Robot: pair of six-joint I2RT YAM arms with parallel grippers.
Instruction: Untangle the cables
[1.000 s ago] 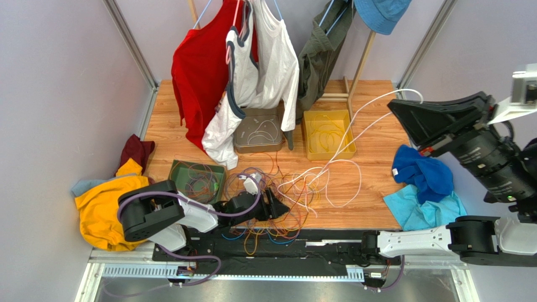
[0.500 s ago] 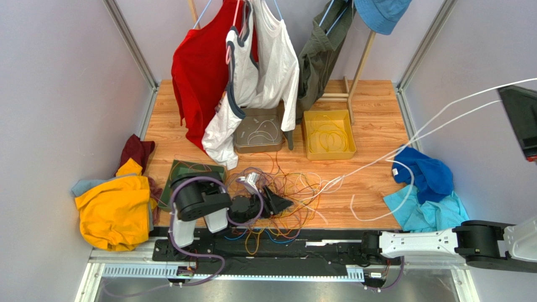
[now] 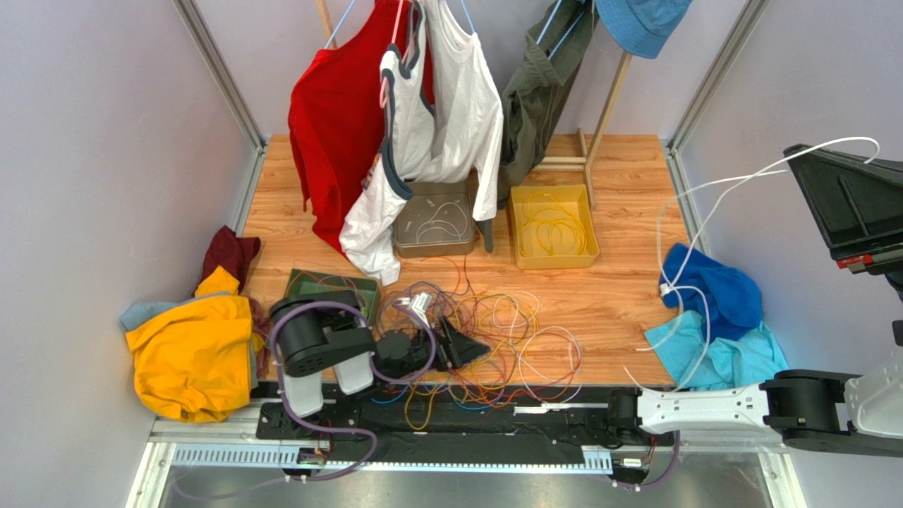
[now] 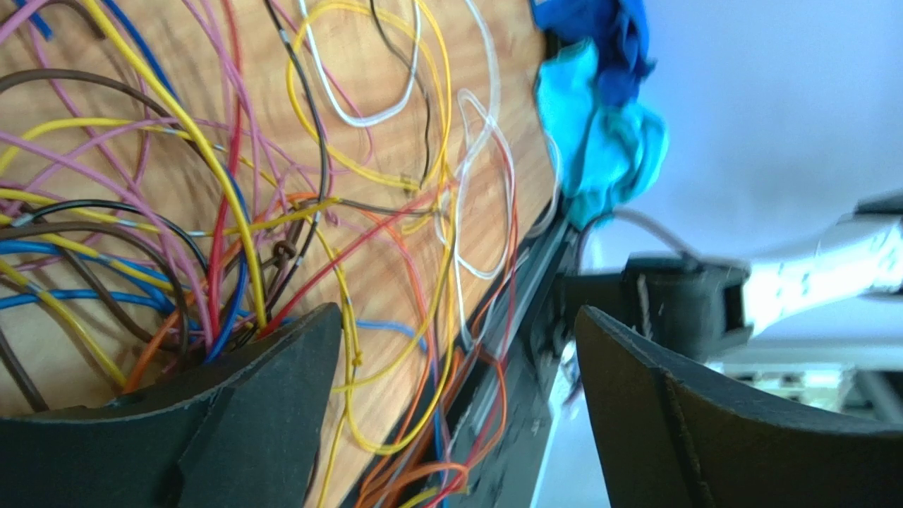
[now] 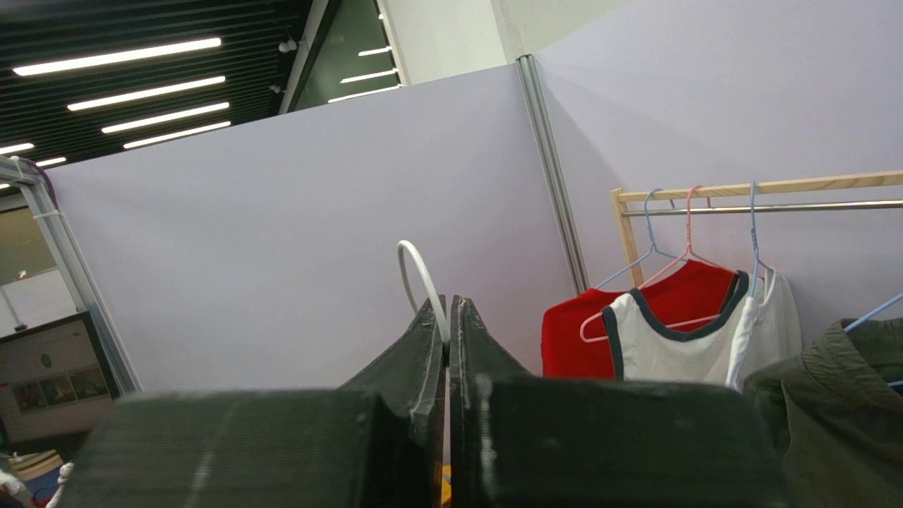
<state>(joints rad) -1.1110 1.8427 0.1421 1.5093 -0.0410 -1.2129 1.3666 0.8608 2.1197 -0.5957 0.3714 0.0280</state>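
The cables (image 3: 498, 344) lie in a loose snarl of orange, yellow, purple, blue and red wires on the wooden table near its front edge. My left gripper (image 3: 466, 345) sits low at the snarl's left side, open. In the left wrist view its jaws (image 4: 456, 323) stand wide apart with yellow and orange wires (image 4: 360, 265) lying on the table between them, none pinched. My right gripper (image 3: 797, 161) is raised high at the right, shut on a white cable (image 3: 678, 238) that droops over the blue cloths. In the right wrist view the white cable (image 5: 415, 270) loops out from between its fingertips (image 5: 446, 309).
A green tray (image 3: 302, 284), a grey tray (image 3: 435, 249) and a yellow tray (image 3: 551, 259) stand behind the snarl, with cables in them. Shirts hang from a wooden rack (image 3: 424, 106) at the back. Blue cloths (image 3: 715, 307) lie right, a yellow garment (image 3: 186, 355) left.
My right gripper swung up and right, drawing the white cable out of the snarl; it now hangs slack over the blue cloths. My left gripper opened wider and stayed over the snarl.
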